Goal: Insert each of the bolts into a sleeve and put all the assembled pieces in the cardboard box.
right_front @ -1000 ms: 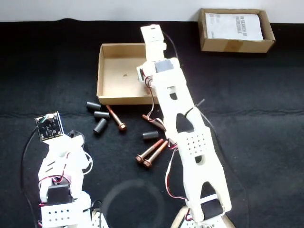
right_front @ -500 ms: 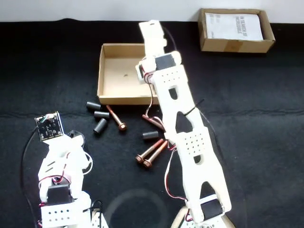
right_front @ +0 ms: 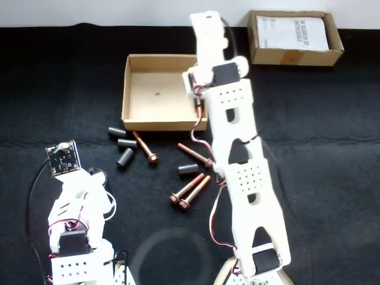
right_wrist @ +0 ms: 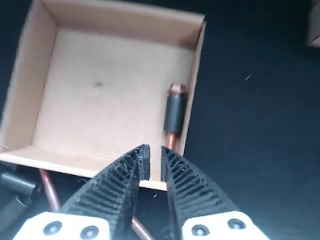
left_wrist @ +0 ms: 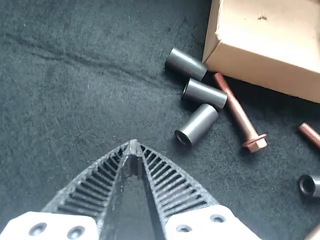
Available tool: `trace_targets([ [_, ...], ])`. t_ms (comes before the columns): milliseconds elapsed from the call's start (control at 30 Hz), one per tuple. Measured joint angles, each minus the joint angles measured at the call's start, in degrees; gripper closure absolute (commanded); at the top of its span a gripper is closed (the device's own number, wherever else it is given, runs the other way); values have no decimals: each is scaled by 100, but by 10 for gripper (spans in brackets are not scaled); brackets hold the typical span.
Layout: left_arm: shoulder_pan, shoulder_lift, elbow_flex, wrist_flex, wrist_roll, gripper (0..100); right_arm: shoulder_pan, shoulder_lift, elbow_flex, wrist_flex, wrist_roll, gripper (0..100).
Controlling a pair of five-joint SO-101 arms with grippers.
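Black cloth covers the bench (right_front: 332, 178). The right arm (right_front: 243, 178) stretches from the near edge across the middle to the far side. The left arm (right_front: 77, 219) stands folded at the near left corner.

An open cardboard box (right_front: 126, 89) sits left of centre toward the far edge. A second box (right_front: 297, 57) with a paper sheet (right_front: 292, 32) in it sits at the far right corner.

The right gripper (right_wrist: 154, 152) hangs over the near right corner of the cardboard box. Its jaws stand a narrow gap apart and hold nothing. The left gripper (left_wrist: 133, 146) points at bare cloth, well apart from the parts. Its jaws are closed tip to tip, with nothing between them.

One assembled piece (right_wrist: 175, 112), a bolt through a dark sleeve, lies inside the cardboard box along its right wall.

On the cloth:
- A pair of bolts (right_front: 187, 187) lies side by side near the bench centre.
- A single bolt (right_front: 195, 154) lies between that pair and the cardboard box.
- Another bolt (right_front: 145, 148) lies near the box's near wall.
- Three sleeves (right_front: 127, 143) lie in a row just beside it, off the box's near left corner.
- A fourth sleeve (right_front: 188, 168) lies between the single bolt and the pair.
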Motion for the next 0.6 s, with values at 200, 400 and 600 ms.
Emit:
trace_targets([
  [200, 0, 0, 0, 18, 0, 991, 141, -1046, 0, 18, 0, 992],
  [400, 0, 0, 0, 18, 0, 991, 158, -2277, 0, 18, 0, 992],
  [600, 0, 0, 0, 18, 0, 991, 158, -4220, 1530, 18, 0, 992],
])
